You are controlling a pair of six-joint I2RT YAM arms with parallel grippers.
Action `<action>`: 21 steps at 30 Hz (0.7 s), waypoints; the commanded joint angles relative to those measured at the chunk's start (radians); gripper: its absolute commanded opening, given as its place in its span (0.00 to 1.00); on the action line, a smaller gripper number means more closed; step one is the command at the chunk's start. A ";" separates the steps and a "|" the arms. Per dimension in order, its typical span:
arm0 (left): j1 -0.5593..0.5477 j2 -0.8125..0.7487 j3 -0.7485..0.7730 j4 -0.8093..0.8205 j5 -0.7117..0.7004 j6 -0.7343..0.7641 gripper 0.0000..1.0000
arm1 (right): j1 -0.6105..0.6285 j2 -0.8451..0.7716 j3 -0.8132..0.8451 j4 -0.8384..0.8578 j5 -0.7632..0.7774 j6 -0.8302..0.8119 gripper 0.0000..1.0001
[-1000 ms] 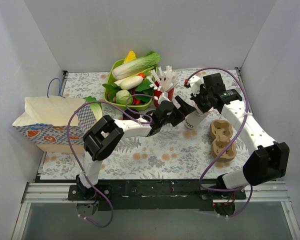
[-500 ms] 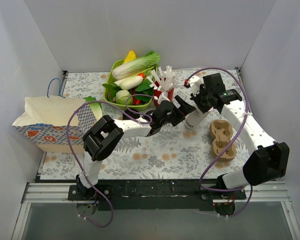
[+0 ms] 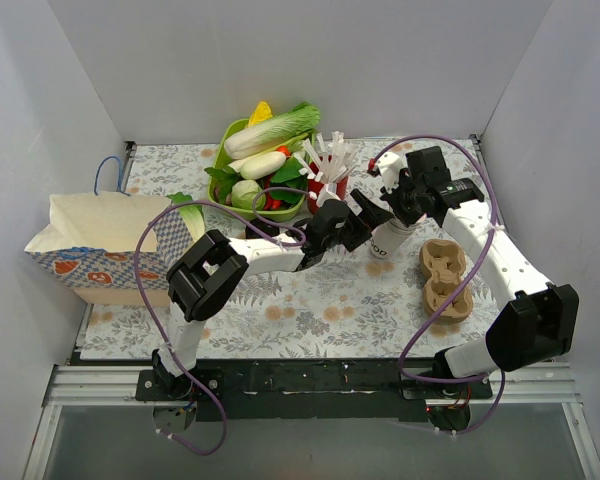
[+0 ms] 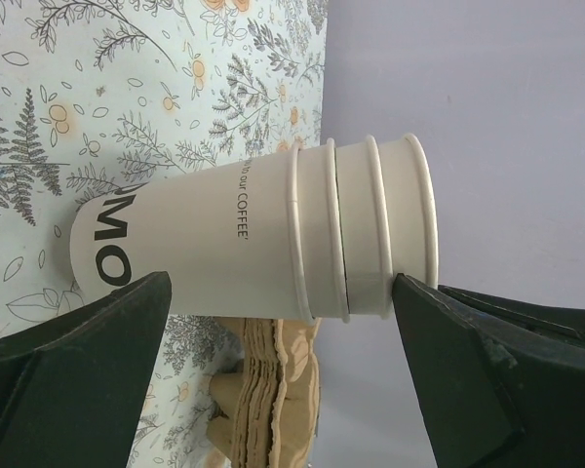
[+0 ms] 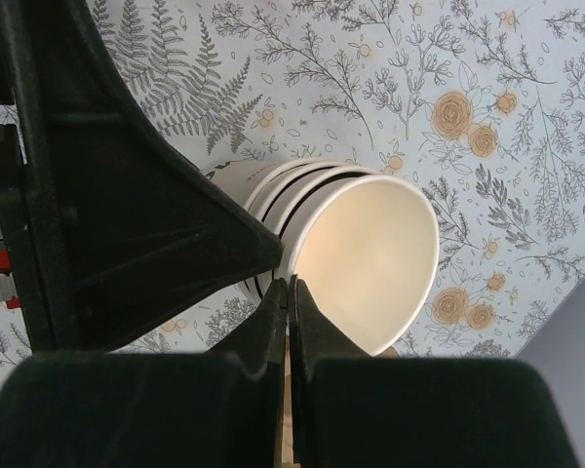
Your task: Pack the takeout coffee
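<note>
The arm bases sit at the near edge of the tabletop (image 3: 310,305). Beyond them a floral strip lies open between the paper bag (image 3: 110,245), pushed against the left wall, and the stacked pulp carriers (image 3: 445,280) near the right arm. The left forearm crosses the middle, leaving little room there. The left end effector (image 4: 282,283) has its fingers spread wide, one low by the tabletop and one high. A stack of cups (image 3: 384,242) stands just past the tips; contact cannot be told. The stack holds four nested white cups with black print and no lids, its long axis upright and its mouth facing up. The right end effector (image 5: 291,285) has its fingers pressed together at the top cup's rim. Whether paper is caught between them cannot be told. Just behind stands the red straw holder (image 3: 327,187), then a green basket (image 3: 223,140) of vegetables by the far wall. The lidded takeout coffee cannot be made out in any view, so neither its place nor its look can be told.
</note>
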 commanded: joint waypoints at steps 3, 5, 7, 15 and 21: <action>0.004 0.005 0.016 -0.057 -0.020 -0.013 0.98 | 0.005 -0.020 0.037 0.021 0.065 0.008 0.01; 0.004 0.000 0.009 -0.060 -0.021 -0.013 0.98 | 0.005 -0.029 0.043 0.076 0.120 0.011 0.01; 0.005 -0.003 0.005 -0.065 -0.024 -0.012 0.98 | 0.005 -0.031 0.062 0.113 0.157 0.011 0.01; 0.010 -0.012 -0.004 -0.059 -0.026 -0.007 0.98 | 0.004 -0.022 0.108 0.150 0.195 -0.021 0.01; 0.021 -0.032 -0.024 -0.051 -0.012 0.007 0.98 | 0.005 -0.014 0.111 0.112 0.163 -0.009 0.01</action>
